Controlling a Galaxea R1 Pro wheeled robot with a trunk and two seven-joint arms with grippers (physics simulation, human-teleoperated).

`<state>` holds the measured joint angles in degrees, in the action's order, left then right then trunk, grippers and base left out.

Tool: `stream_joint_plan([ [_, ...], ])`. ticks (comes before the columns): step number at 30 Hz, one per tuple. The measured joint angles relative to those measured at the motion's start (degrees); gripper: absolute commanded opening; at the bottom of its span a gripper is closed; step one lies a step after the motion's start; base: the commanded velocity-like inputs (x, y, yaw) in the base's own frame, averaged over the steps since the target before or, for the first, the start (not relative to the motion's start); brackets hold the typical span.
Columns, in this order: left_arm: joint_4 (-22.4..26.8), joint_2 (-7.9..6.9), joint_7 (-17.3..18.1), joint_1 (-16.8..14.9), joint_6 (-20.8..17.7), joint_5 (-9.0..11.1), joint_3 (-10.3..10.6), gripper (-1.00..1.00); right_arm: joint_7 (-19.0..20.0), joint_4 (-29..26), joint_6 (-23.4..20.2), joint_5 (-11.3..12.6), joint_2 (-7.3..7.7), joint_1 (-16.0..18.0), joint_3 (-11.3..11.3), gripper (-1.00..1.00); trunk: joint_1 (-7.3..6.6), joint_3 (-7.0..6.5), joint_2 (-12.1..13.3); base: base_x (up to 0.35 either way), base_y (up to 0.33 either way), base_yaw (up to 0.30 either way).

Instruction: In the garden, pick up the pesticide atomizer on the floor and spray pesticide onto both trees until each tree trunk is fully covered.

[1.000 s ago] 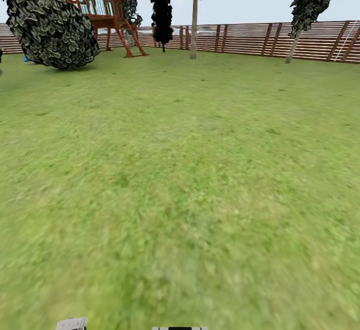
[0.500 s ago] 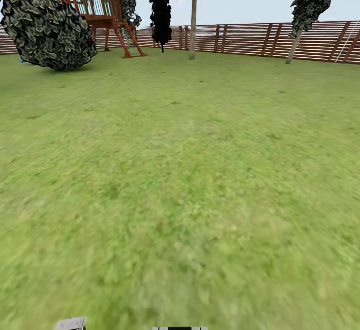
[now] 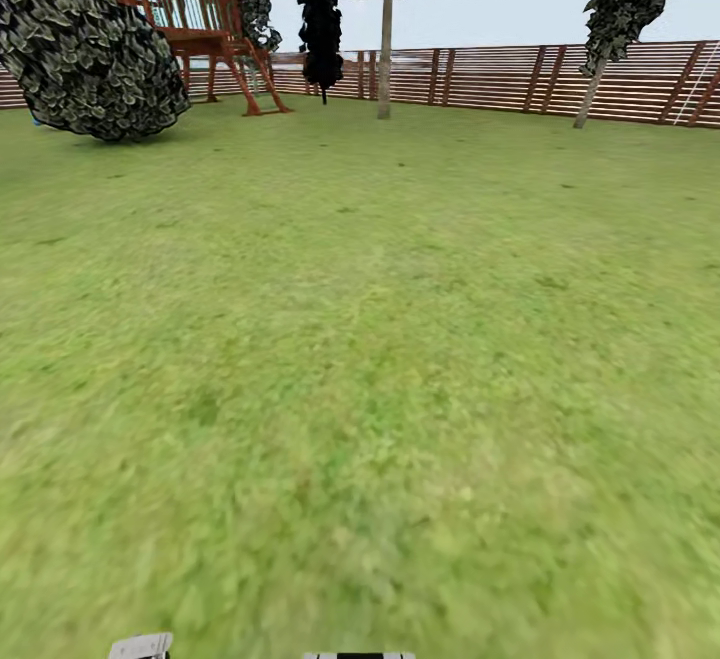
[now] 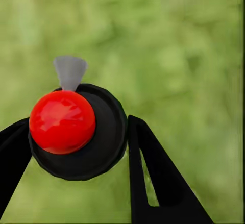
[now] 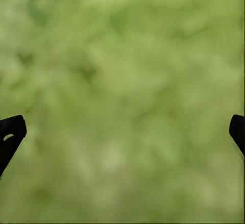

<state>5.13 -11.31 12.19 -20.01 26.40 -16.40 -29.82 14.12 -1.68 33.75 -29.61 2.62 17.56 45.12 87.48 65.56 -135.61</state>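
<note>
- Wide green lawn (image 3: 360, 339) runs out to a brown slat fence (image 3: 500, 79) across the back; pale sky above.
- Back left: red-brown wooden play tower (image 3: 190, 19), w/ a big round dark shrub (image 3: 90, 54) just in front of it, near the head view's left edge.
- Two trees w/ pale straight trunks by the fence: one upright near centre (image 3: 385, 49), one leaning at right (image 3: 592, 89). Narrow dark shrub (image 3: 322, 29) just left of the centre one.
- Left gripper (image 4: 76, 137): jaws clamped on the pesticide atomizer (image 4: 102, 132), black round body w/ a shiny red cap (image 4: 62, 122) and a grey nozzle (image 4: 70, 71), one black finger (image 4: 153, 178) pressed to each side. Blurred grass behind.
- Right gripper (image 5: 122, 132): jaws spread wide, nothing between them; fingertips (image 5: 10, 132) sit at opposite edges of the right wrist view, grass beyond.
- Bottom edge of head view: small grey-white bits of the robot (image 3: 142, 647).
</note>
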Motion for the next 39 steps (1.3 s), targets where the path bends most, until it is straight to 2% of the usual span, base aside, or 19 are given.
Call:
stream_joint_plan([
  [39,0.0,0.16,0.0,0.01,0.07,0.04,0.06,-1.0,0.0,0.03,0.0,0.0,0.0,0.0,0.0,1.0,0.0,0.0,0.0,0.332,-0.11,0.0],
])
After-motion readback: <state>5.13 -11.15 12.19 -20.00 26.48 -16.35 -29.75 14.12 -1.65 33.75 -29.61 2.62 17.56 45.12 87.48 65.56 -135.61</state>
